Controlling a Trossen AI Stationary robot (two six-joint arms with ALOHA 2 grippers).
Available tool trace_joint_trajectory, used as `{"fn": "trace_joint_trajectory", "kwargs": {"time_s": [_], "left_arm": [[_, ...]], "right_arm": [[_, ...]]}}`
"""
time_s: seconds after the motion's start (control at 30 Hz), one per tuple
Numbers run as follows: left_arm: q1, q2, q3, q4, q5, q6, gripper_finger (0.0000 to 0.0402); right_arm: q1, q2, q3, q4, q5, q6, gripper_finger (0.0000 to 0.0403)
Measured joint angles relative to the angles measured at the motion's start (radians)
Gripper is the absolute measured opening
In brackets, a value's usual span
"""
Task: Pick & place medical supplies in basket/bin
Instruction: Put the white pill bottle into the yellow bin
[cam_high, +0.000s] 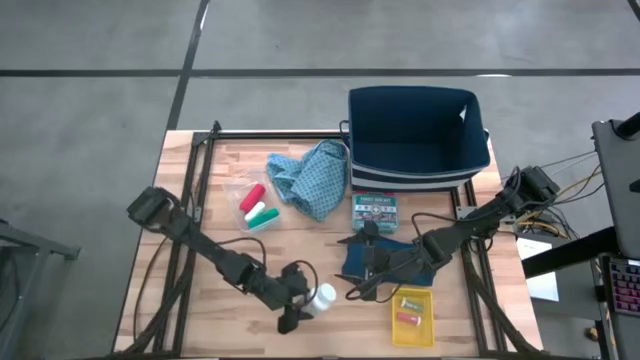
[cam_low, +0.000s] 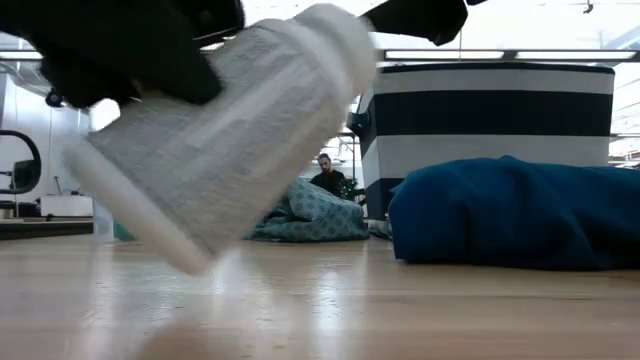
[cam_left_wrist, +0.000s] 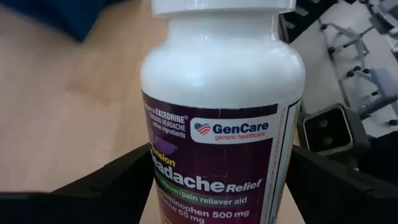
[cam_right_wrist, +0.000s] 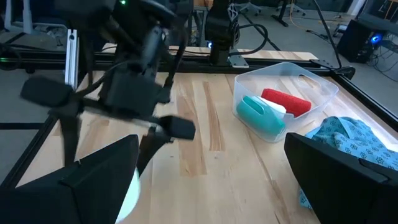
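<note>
My left gripper (cam_high: 300, 300) pinches the white plastic pill bottle (cam_high: 322, 296), tilted above the wooden counter (cam_high: 230, 200). I should hold firmly and carry it high over the navy fabric bin (cam_high: 415, 125); my right gripper (cam_high: 362, 270) waits, spread.

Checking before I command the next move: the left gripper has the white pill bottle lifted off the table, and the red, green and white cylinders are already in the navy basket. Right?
Not quite. The cylinders are not in the navy basket; the high view shows them in a clear tray on the table. The left gripper does hold the white pill bottle off the table.
</note>
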Motion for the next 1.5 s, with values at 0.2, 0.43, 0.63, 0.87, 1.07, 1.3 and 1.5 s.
{"fn": "trace_joint_trajectory", "kwargs": {"time_s": [0.2,0.43,0.63,0.87,1.07,1.3,1.5], "left_arm": [[0.001,0.085,0.076,0.099,-0.013,0.175,0.0333],[0.004,0.144,0.176,0.104,-0.1,0.308,0.0332],[0.011,0.194,0.193,0.116,-0.141,0.305,0.0335],[0.012,0.241,0.193,0.193,-0.161,0.325,0.0333],[0.014,0.264,0.193,0.242,-0.202,0.336,0.0335],[0.014,0.265,0.193,0.337,-0.261,0.397,0.0335],[0.016,0.268,0.193,0.328,-0.269,0.404,0.0337]], "right_arm": [[0.0,0.0,0.0,0.0,0.0,0.0,0.04],[-0.001,0.0,0.0,0.0,0.0,0.0,0.04],[-0.001,0.0,0.0,0.001,0.0,0.0,0.04],[-0.001,0.0,0.0,0.002,0.0,0.0,0.04],[-0.001,0.0,0.0,0.002,0.0,0.0,0.04],[-0.001,0.0,0.0,0.001,0.0,0.0,0.04],[-0.001,0.0,0.0,0.0,0.0,0.0,0.04]]}}
